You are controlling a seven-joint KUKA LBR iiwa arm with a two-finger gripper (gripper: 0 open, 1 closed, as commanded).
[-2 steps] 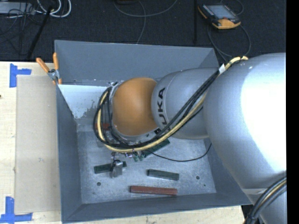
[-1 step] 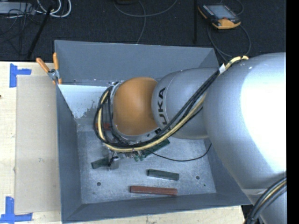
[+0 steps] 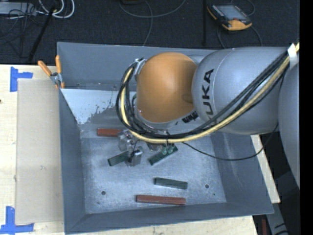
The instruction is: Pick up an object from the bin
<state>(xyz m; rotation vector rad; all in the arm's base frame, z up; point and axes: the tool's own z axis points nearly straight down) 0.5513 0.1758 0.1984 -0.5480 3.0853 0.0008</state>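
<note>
Gripper [image 3: 131, 153] low over the floor of the grey bin [image 3: 93, 182], left of the floor's middle. Cannot tell whether spread or pressed together: too much hidden under the wrist.

Directly at it, a dark green stick [image 3: 117, 160], flat on the floor and slightly slanted, its right end reaching the gripper's tip. Cannot tell whether pinched or only touched.

Just to the right, under the wrist's shadow, a second green stick [image 3: 163, 154], slanted the same way and partly covered by the arm.

Toward the far-left corner of the floor, near the foot of the sloping wall, a red-brown stick [image 3: 108, 131], its right end close to the gripper.

Toward the near edge, two more pieces: a third green stick [image 3: 171, 183] right of the middle and, just nearer the edge, a longer red-brown stick [image 3: 160, 199], both flat and apart from each other.

Above all this, the rounded orange cover [image 3: 164, 87] of the wrist and looping black and yellow cables [image 3: 128, 119], blocking sight of the far middle of the floor.
</note>
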